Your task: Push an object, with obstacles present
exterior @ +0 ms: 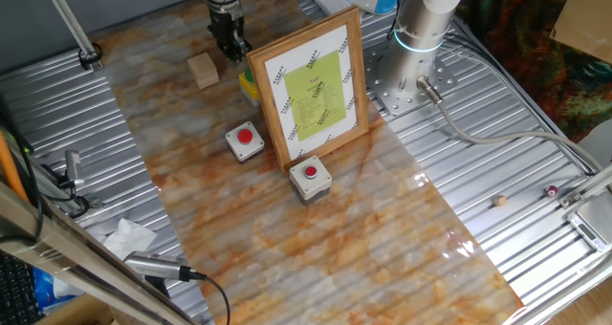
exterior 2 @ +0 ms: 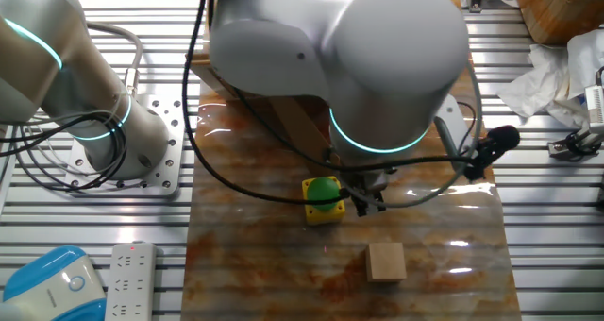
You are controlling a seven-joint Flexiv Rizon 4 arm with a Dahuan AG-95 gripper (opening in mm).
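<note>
No legible text on framed sheet [exterior: 314, 91]; wood cube [exterior: 203, 70] unmarked.

Counts on the table

One wooden cube [exterior: 203, 70] just beside the claw [exterior: 230, 50]; two red-button boxes [exterior: 245, 141] [exterior: 310, 177] and one framed picture [exterior: 313, 87] farther off; one yellow box [exterior 2: 322, 200] near it.

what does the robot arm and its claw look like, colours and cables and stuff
The arm is bulky, rounded and glossy light grey, with glowing cyan-teal rings at its joints. Black cables loop alongside it. Its round base sits on a bolted, perforated metal plate. The claw is small, black and two-fingered.
</note>
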